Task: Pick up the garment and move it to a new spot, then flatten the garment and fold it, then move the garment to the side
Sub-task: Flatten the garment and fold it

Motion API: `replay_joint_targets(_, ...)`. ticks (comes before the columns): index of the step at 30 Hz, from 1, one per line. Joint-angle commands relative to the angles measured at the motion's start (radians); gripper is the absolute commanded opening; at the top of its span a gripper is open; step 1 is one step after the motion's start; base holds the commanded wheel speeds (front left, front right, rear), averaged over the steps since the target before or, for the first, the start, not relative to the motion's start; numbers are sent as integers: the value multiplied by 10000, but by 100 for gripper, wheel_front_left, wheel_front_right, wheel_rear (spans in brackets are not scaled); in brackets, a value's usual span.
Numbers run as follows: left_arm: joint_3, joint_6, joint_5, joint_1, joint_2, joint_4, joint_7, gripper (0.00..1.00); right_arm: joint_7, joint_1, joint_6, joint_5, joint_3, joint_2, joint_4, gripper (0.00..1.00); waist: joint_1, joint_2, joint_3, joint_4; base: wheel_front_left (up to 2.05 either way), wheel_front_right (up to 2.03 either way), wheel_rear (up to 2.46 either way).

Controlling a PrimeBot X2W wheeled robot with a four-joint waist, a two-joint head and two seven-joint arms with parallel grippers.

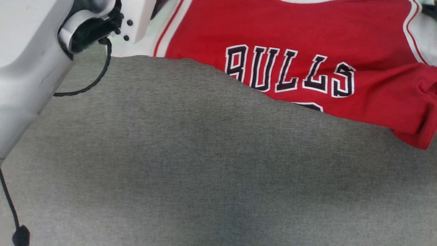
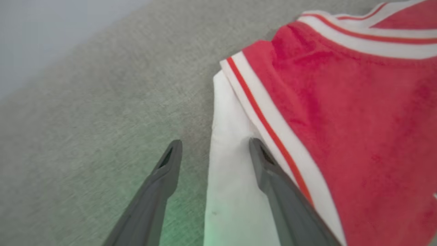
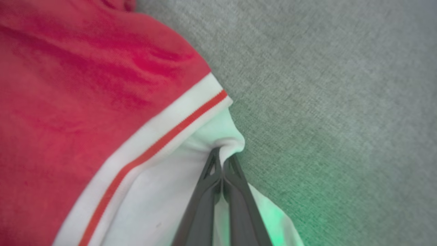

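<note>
Grey woven tabletop [image 1: 191, 177] carries the garment [image 1: 307, 34], which lies print-up along the far edge of the head view, its lower right hem rumpled and doubled. The pale left forearm [image 1: 27, 68] crosses the upper left corner, just beside the sleeve. Left tool [image 2: 215, 143] is released: jaws spread across the edge of the white sleeve, one finger on the cloth, the other over bare tabletop. Right tool [image 3: 223, 155] is clenched on a small pucker of the other white sleeve. Risk, in my judgement: a lift with one side ungripped drags the garment askew and bunches it; the right pinch is shallow and may slip; the left jaws may catch the top layer alone. The black cable [image 1: 102, 68] loops by the sleeve and could snag cloth.
</note>
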Motion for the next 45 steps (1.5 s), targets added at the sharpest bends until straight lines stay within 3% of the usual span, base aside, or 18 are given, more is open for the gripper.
replay_joint_targets(1, -252, 25, -289, -182, -73, 139, 238, 100, 201, 737, -191, -116, 774, 253, 596, 0, 0, -1, 137, -136, 0, 0, 0)
replay_joint_targets(4, -867, 24, -934, -457, -124, 385, 713, 98, 123, 593, -192, -68, 1022, 288, 665, 0, 0, -1, 195, -204, 0, 0, 0)
replay_joint_targets(5, -980, 24, -1116, -536, -133, 455, 725, 92, 82, 524, -192, -51, 1104, 290, 675, 0, 0, -1, 214, -221, 0, 0, 0)
replay_joint_targets(6, -1112, 24, -1203, -620, -155, 498, 700, 80, 52, 474, -194, -36, 1191, 302, 686, 0, 0, -1, 225, -237, 0, 0, 0)
replay_joint_targets(7, -1294, 22, -1408, -654, -169, 507, 765, 54, 14, 420, -203, -15, 1270, 316, 698, 0, 0, -1, 233, -248, 0, 0, 0)
replay_joint_targets(9, -1497, 20, -1834, -629, -175, 533, 842, 35, -63, 290, -203, -4, 1402, 349, 704, 0, 0, -1, 241, -264, 0, 0, 0)
replay_joint_targets(10, -1497, 20, -1834, -629, -175, 533, 842, 35, -63, 290, -203, -4, 1402, 349, 704, 0, 0, -1, 241, -264, 0, 0, 0)
replay_joint_targets(11, -1608, 19, -2068, -602, -174, 524, 977, 8, -116, 221, -205, 13, 1470, 361, 709, 0, 0, -1, 236, -267, 0, 0, 0)
replay_joint_targets(12, -1699, 19, -2286, -602, -153, 489, 1073, 0, -184, 152, -203, 14, 1526, 366, 706, 0, 0, -1, 231, -273, 0, 0, 0)
replay_joint_targets(17, -1895, 23, -2386, -855, 23, 571, 532, 0, -746, -258, -203, -21, 1669, 455, 672, 0, 0, -1, 96, -332, 0, 0, 0)
replay_joint_targets(21, -1870, 27, -2717, -907, 1, 718, -786, 0, -1773, -538, -150, 251, 1533, 500, 656, 0, 0, -1, -401, -371, 0, 0, 0)
replay_joint_targets(27, -1702, 27, -3345, -834, 30, 613, -2431, 0, -2903, -1120, -127, 331, 1151, 64, 618, 0, 0, -1, -1085, -367, 0, 0, 0)
replay_joint_targets(33, -878, 27, -4049, -1241, -92, 1306, -4134, 0, -3672, -1784, -128, 394, 401, 10, 1140, 0, 0, -1, -1334, -514, 0, 0, 0)
replay_joint_targets(40, 219, 49, -4173, -2728, -716, 3446, -6020, 0, -5026, -3485, -129, -318, -1129, 1473, 3799, 0, 0, -1, -1143, -915, 0, 0, 0)
replay_joint_targets(45, 1097, 43, -4206, -4348, -1398, 4688, -7281, 0, -6993, -5457, -132, -1555, -2479, 2778, 6499, 0, 0, -1, -1075, -1075, 0, 0, 0)
